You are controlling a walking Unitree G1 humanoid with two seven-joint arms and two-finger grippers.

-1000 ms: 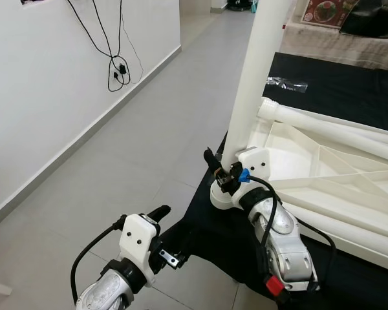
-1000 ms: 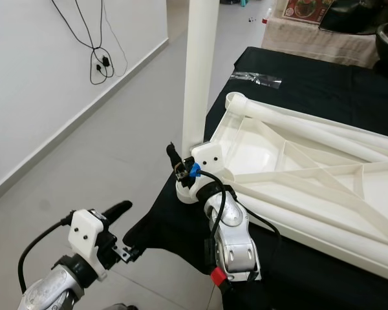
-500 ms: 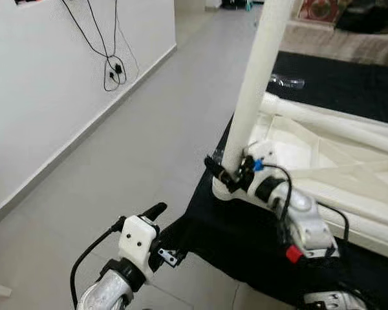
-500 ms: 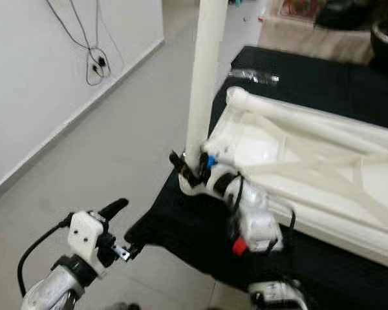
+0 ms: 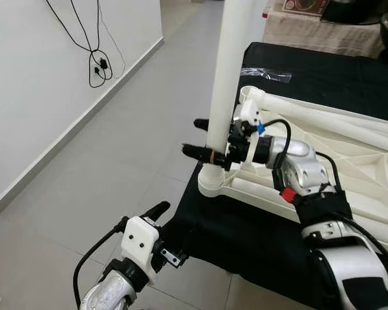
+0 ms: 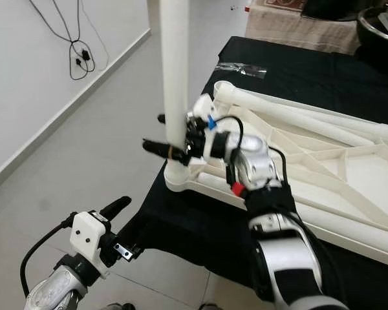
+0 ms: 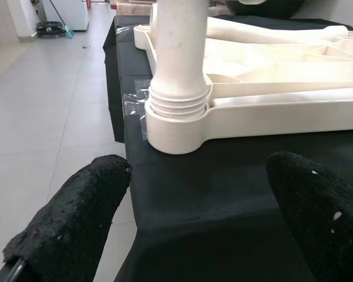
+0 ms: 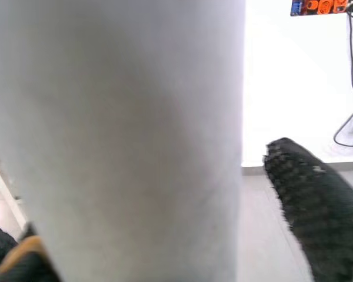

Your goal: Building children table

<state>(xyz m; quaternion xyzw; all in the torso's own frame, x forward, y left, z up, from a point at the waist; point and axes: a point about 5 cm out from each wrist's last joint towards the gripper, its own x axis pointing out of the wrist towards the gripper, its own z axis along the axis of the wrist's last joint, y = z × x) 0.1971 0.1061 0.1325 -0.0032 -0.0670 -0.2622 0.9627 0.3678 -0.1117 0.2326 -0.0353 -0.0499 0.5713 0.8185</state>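
— Where's the table they're building?

— Upside down on the black-covered desk (image 5: 246, 239). The white tabletop (image 6: 323, 161) lies flat with its ribbed underside up, and one white leg (image 5: 223, 84) stands upright in the corner socket (image 7: 173, 126) nearest the floor edge. In the left wrist view you can see thread rings just above the socket, so I'd judge it isn't screwed fully home.

— Is the robot holding it?

— The right gripper (image 5: 205, 139) reaches across from the desk side with a black finger on either side of the leg, low down, a little above the socket. Whether the jaws actually pinch it or merely bracket it, I cannot tell; the right wrist view shows the leg very close with one finger (image 8: 317, 205) standing a bit off its edge.

— And the other arm?

— The left gripper (image 5: 156, 213) is at the desk's front edge, just above the height of its top, jaws spread wide with nothing in them.

— How will that leg handle?

— It looks like hollow moulded plastic: light, stiff, smooth and round, so likely slippery when twisted. Gripping low near the thread seems sensible to me; higher up it might lever against the socket.
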